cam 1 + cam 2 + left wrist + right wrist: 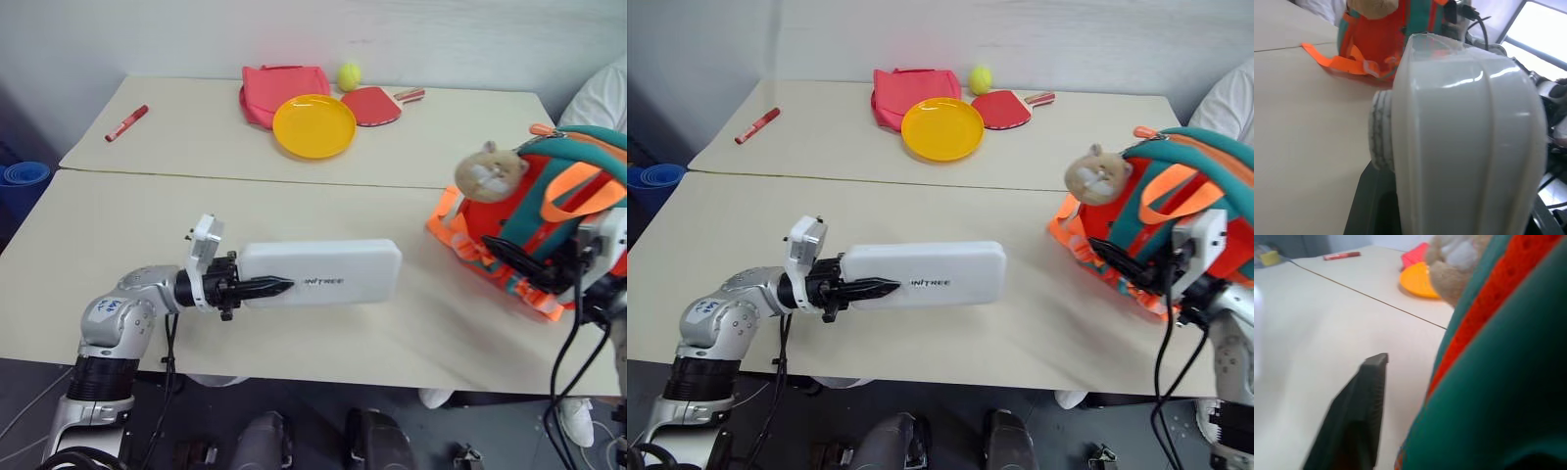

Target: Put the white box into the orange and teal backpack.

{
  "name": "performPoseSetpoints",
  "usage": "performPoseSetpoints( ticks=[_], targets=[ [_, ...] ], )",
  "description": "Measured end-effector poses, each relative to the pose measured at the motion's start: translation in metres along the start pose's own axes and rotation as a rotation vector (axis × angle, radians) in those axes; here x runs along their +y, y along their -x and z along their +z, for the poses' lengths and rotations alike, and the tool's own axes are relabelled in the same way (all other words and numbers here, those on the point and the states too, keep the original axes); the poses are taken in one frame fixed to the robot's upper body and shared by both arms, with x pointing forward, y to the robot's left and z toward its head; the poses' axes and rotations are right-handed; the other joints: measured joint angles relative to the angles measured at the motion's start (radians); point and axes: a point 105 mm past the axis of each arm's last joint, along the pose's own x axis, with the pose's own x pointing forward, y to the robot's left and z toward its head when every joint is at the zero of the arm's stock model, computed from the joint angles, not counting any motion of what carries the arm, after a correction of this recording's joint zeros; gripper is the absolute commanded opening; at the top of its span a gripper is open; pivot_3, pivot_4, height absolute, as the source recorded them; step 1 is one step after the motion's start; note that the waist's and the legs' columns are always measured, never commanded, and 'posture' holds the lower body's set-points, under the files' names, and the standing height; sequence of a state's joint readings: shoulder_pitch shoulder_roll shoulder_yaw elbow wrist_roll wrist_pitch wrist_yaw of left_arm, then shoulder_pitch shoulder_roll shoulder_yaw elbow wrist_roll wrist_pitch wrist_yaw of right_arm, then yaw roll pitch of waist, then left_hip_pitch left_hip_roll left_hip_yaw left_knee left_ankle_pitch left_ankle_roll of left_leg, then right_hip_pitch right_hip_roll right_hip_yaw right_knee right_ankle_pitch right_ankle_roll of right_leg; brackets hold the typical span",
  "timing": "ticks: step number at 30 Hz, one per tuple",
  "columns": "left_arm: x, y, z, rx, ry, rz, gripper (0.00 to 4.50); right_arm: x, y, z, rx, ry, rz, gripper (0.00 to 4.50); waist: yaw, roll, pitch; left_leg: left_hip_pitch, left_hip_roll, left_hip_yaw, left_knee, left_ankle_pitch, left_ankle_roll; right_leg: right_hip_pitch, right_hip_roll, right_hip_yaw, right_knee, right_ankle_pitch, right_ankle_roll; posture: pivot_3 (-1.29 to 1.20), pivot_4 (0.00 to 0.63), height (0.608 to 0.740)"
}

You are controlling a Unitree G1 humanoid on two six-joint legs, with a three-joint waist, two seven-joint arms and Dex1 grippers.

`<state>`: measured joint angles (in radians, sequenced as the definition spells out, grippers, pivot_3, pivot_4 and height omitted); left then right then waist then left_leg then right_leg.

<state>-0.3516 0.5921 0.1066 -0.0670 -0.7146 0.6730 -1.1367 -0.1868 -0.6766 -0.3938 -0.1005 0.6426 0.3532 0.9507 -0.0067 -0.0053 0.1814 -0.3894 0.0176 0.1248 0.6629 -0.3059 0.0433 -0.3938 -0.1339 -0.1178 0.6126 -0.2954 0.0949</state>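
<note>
The stiff, smooth, likely light white box (323,273) is being clamped endwise by the left gripper (257,287), while the right gripper's (1359,401) opening cannot be told.

bare table (421,323) between white box (333,274) and backpack (549,225) (near)

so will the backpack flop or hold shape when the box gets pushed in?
Likely floppy: the backpack is soft fabric, leaning, with loose orange straps splayed on the table. It may slide or tip unless braced; the right gripper is at its front. The white box looks rigid and should push in straight.
</note>
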Motion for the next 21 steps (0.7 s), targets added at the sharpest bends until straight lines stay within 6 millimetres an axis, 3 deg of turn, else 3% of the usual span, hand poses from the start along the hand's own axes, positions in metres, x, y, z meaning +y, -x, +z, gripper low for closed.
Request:
performPoseSetpoints(
  ticks=[3, 9, 13, 17, 21],
  targets=[
    [0.004, 0.011, -0.006, -0.011, 0.024, 0.065, 1.21, 0.024, -0.023, 0.003, -0.040, -0.019, 0.096, 0.08, -0.004, 0.000, 0.000, 0.000, 0.001, 0.000, 0.000, 0.000, -0.001, 0.000, 0.001, 0.000, 0.000, 0.000, 0.000, 0.00, 0.150, 0.740],
    [0.010, 0.026, 0.003, -0.032, -0.003, 0.136, 1.21, 0.083, -0.068, 0.013, -0.110, -0.072, 0.347, 0.01, -0.001, 0.000, 0.000, 0.000, 0.000, -0.001, 0.000, 0.000, -0.002, -0.001, 0.000, 0.000, 0.000, 0.000, 0.000, 0.00, 0.150, 0.740],
    [0.021, 0.032, 0.005, -0.035, -0.012, 0.194, 1.21, 0.119, -0.091, 0.032, -0.191, -0.132, 0.506, 0.01, -0.004, 0.000, 0.000, -0.001, 0.000, -0.001, 0.000, -0.001, -0.002, -0.002, 0.000, 0.000, 0.004, 0.000, 0.000, 0.00, 0.150, 0.740],
    [0.027, 0.043, 0.008, -0.038, -0.012, 0.257, 1.21, 0.150, -0.089, 0.042, -0.190, -0.209, 0.660, 0.01, -0.003, 0.000, 0.000, -0.003, 0.000, -0.001, -0.001, -0.001, -0.001, -0.003, 0.000, 0.000, 0.004, 0.000, -0.001, 0.00, 0.150, 0.740],
    [0.017, 0.073, -0.003, 0.032, 0.071, 0.291, 1.21, 0.165, -0.060, 0.046, -0.050, -0.268, 0.784, 0.01, -0.006, 0.000, 0.000, -0.003, 0.000, -0.002, -0.001, -0.003, 0.000, -0.003, -0.001, -0.001, 0.000, 0.000, -0.001, 0.00, 0.150, 0.740]
  ],
)
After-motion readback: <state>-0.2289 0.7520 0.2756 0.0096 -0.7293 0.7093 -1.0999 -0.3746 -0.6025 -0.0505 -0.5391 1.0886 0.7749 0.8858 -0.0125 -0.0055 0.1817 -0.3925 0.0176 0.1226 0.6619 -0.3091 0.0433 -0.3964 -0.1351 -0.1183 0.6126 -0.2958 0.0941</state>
